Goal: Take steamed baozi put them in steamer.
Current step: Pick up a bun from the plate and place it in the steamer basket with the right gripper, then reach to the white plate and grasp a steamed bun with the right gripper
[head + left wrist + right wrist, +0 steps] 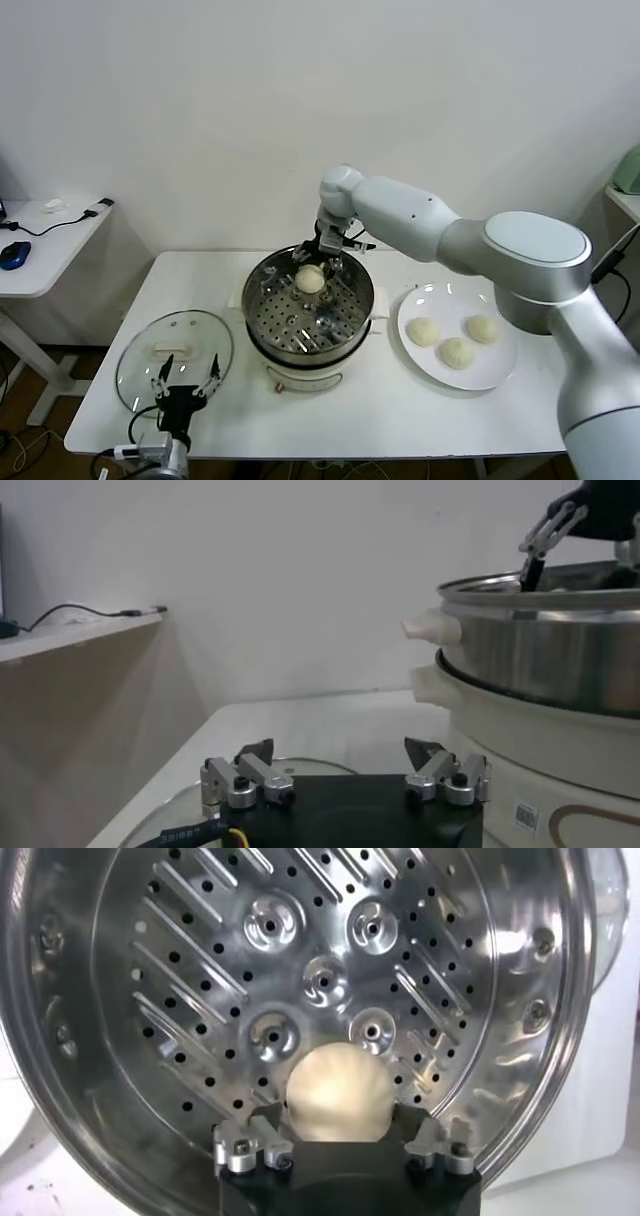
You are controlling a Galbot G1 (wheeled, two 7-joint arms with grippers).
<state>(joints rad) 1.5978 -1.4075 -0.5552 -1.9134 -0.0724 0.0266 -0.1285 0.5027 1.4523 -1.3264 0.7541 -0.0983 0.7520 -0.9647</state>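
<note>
step: right tool [340,1138] just let go of first baozi [311,280] on steamer [352,318] far side | left tool [185,382] open, parked near glass lid [145,355]

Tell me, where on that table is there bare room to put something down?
Bare tabletop shows behind the glass lid, left of the steamer, and along the front edge under the plate. The middle is crowded: steamer and plate sit close, right gripper open over a baozi inside.
</note>
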